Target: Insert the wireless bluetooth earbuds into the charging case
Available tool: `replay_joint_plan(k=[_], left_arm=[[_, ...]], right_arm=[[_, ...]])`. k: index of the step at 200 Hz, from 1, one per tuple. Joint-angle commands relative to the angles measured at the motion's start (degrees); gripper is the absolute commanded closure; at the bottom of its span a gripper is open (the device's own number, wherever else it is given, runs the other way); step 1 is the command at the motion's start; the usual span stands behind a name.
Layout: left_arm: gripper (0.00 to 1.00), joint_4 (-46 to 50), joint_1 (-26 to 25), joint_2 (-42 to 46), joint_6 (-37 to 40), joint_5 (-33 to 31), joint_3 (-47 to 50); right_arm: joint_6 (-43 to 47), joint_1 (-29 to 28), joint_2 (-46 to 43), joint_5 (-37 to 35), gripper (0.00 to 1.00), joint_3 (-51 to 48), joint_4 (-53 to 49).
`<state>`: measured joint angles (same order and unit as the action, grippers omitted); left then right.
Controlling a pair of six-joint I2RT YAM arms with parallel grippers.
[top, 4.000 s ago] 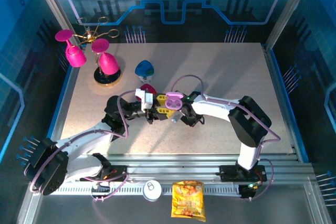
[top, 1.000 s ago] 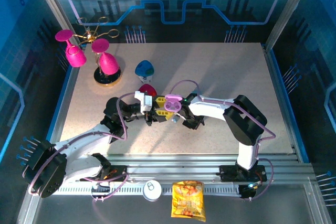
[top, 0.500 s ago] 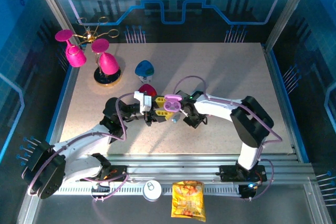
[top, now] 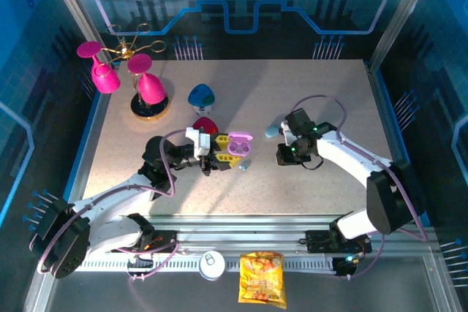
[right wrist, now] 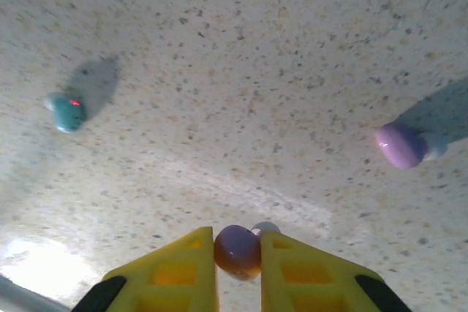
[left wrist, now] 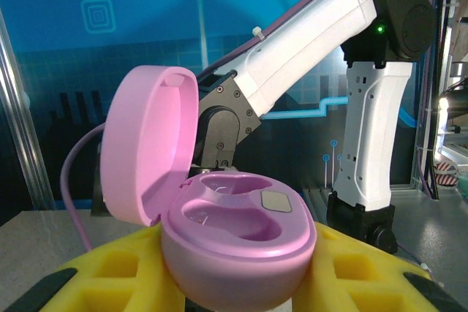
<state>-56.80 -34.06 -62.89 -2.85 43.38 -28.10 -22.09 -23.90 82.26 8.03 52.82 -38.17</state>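
Now a pink bud [right wrist: 237,252] sits pinched between the right gripper's [right wrist: 238,257] yellow fingers [right wrist: 179,272], low over the table [right wrist: 241,71] and off to the right of the case [left wrist: 238,246]. The left gripper [top: 225,151] is clamped on that case, lid [left wrist: 146,151] up, both sockets [left wrist: 219,213] empty. To seat it well, carry the bud over a socket, match its shape, then press straight down. A second pink bud [right wrist: 399,144] and a teal bud [right wrist: 67,113] lie on the table.

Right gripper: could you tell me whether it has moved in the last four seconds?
Yes. The right gripper, gripping an earbud, has pulled rightward, away from the pink case beside the red case.
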Motion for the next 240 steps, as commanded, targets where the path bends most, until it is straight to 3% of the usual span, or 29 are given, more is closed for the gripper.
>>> replay_joint_plan(k=[1,43,152,204,240], left_arm=[[0.67,-0.2,0.4,1.0,0.7,1.1,0.1],[0.67,0.4,0.3,1.3,0.7,1.1,0.1],[0.67,2.2,0.3,2.2,1.5,1.4,-0.1],[0.67,2.6,0.4,2.6,1.6,1.4,-0.1],[0.67,2.7,0.3,2.5,1.9,1.5,0.1]], right_arm=[[-4.4,2.8,-3.1,10.8,0.9,-2.1,3.0],[-8.1,8.8,-5.6,23.8,0.92,-7.3,6.1],[-9.1,12.4,-1.7,38.2,0.94,-8.8,4.9],[-8.2,12.3,-0.8,38.1,0.94,-8.0,3.7],[-5.1,11.1,0.3,31.4,0.94,-4.8,-2.2]])
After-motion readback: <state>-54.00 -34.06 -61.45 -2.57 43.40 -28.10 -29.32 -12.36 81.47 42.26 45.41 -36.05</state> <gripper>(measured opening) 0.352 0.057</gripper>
